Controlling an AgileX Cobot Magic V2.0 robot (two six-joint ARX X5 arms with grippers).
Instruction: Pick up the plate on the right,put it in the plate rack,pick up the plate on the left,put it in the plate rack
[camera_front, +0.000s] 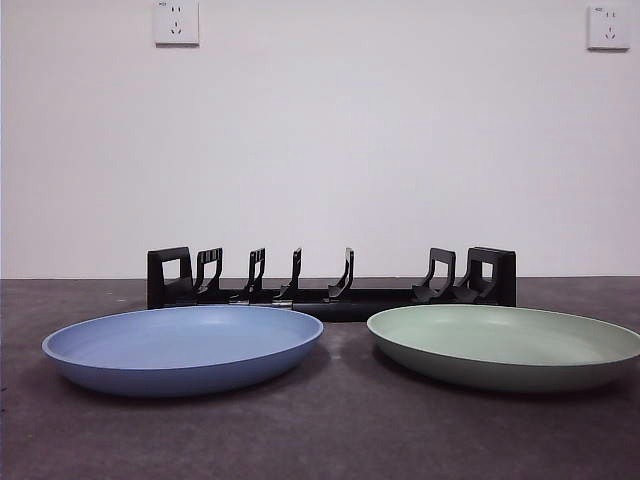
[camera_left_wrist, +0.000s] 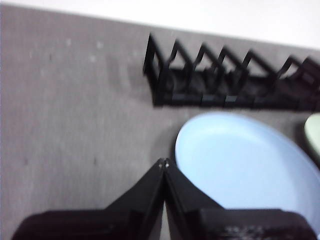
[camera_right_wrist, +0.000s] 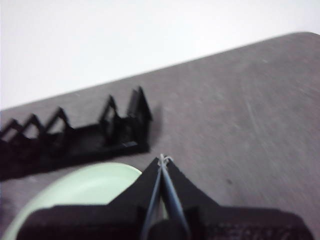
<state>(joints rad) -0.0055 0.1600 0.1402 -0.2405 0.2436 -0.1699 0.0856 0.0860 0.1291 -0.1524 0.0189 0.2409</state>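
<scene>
We see blue plate (camera_front: 182, 348) & green plate (camera_front: 505, 344) just in front of plate rack (camera_front: 331, 281). Left gripper (camera_left_wrist: 164, 162) & right gripper (camera_right_wrist: 164, 159) both closed tight, empty.

No readable text, label, brand or number showed anywhere; the two white plastic wall sockets (camera_front: 176, 22) carried small marks too tiny to make out.

Desk (camera_front: 330, 440) lies bare on just one side of each closed claw; the plate rack (camera_front: 330, 290) stands beyond, every divider slot unfilled.
</scene>
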